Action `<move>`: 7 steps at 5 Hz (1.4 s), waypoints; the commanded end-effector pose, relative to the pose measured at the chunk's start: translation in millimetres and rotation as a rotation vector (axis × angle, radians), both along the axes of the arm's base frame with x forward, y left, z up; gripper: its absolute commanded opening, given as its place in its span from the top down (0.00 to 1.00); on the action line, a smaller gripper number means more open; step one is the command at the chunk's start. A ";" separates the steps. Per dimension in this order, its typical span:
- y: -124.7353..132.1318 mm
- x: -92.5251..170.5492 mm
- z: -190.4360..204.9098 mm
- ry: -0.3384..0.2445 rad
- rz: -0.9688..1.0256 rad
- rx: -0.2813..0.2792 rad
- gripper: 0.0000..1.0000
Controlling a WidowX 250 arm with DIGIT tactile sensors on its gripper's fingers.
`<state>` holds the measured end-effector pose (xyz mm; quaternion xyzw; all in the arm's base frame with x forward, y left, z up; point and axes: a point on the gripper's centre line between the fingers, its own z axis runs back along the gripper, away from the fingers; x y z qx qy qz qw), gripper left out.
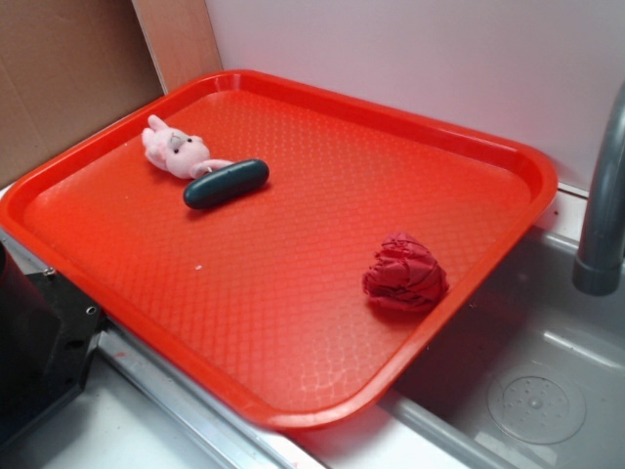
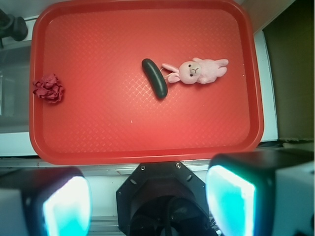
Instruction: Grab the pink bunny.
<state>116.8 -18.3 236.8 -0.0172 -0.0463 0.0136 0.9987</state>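
From the side, a red tray [image 1: 293,322] lay tilted over a sink's edge. The bunny [image 1: 176,151] rested near the tray's far left corner, touching a green oblong [image 1: 227,184] just beside it. A red ball [image 1: 404,274] sat well apart, by the right rim, near a grey faucet [image 1: 605,205].

From the wrist, the pincer [image 2: 147,201] hung wide open above the tray's near rim, gripping nothing, its fingers [image 2: 231,199] glowing teal. The bunny [image 2: 197,71] lay right of centre, ears against the oblong [image 2: 154,77]; the ball [image 2: 48,88] lay far left.

pink bunny [image 2: 199,71] touching green oblong [image 2: 154,78], hand [image 2: 147,196] open
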 end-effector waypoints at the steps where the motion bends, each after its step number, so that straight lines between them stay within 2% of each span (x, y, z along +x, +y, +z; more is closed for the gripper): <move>1: 0.0 0.0 0.0 0.000 0.000 0.000 0.00; 2: 9.4 7.7 0.9 -0.029 0.168 -0.048 0.00; 3: 21.0 15.3 -0.7 -0.136 0.413 -0.099 0.00; 4: 34.3 27.8 -11.2 -0.171 0.655 -0.077 0.00; 5: 62.8 47.7 -33.5 -0.188 0.906 -0.072 0.00; 6: 90.9 62.4 -58.0 -0.193 1.156 -0.061 0.00; 7: 106.7 67.2 -74.0 -0.202 1.322 -0.061 0.00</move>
